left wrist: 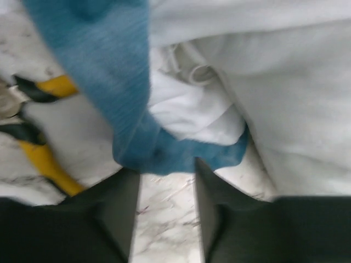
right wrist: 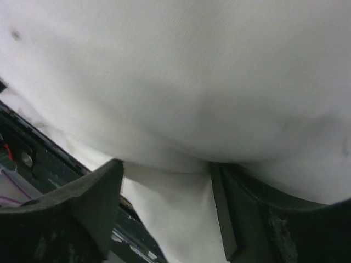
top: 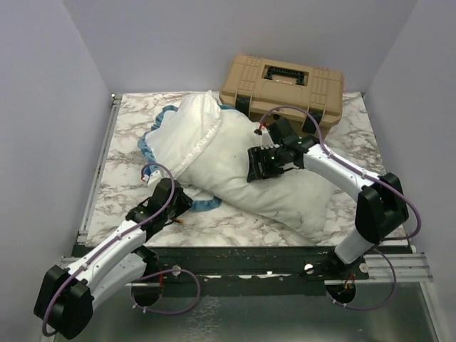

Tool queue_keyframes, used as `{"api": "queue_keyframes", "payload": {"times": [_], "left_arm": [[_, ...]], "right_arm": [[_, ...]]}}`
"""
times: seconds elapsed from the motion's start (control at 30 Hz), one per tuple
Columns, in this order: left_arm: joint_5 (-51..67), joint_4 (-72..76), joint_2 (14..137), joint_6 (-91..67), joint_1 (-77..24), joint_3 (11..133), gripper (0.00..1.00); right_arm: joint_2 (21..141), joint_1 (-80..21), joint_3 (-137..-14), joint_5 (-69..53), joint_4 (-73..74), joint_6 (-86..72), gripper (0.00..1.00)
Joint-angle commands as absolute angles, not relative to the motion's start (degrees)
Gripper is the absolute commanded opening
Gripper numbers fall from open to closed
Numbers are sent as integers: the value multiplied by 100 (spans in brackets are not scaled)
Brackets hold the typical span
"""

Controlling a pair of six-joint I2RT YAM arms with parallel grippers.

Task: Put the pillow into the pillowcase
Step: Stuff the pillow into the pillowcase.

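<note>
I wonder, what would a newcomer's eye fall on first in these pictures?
The big white pillow sprawls across the marble table, the open right gripper at its middle. The blue frill of the pillowcase peeks out at its left, just before the open left gripper. A tan case sits behind.

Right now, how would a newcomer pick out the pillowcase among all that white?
Start at the tan case at the back. In front of it lies a long white heap; the pillowcase is its left end. Unlike the plain pillow, it has a blue frilled edge.
</note>
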State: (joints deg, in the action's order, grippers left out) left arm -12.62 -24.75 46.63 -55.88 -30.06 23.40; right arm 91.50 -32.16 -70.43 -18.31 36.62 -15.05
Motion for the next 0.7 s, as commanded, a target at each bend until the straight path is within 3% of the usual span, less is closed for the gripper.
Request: {"api": "queue_keyframes", "payload": {"times": [0.0, 0.07, 0.2, 0.43, 0.67], "left_arm": [[-1159, -158, 4963, -5707, -2981, 2041, 27], [-930, 153, 5061, -5610, -2980, 2081, 4], [-308, 385, 5029, -5621, -2988, 2179, 0], [459, 605, 4788, -5963, -3276, 2408, 0], [82, 469, 5215, -5689, -4697, 3078, 0]], "right_arm": [[9822, -3227, -7376, -2270, 3392, -1594, 55], [10029, -3234, -7712, -2685, 3311, -1732, 37], [10191, -3234, -8147, -3827, 2880, -2268, 2], [9933, -3234, -8352, -5313, 1222, -3970, 0], [9960, -3234, -8200, -5224, 1235, -3980, 0]]}}
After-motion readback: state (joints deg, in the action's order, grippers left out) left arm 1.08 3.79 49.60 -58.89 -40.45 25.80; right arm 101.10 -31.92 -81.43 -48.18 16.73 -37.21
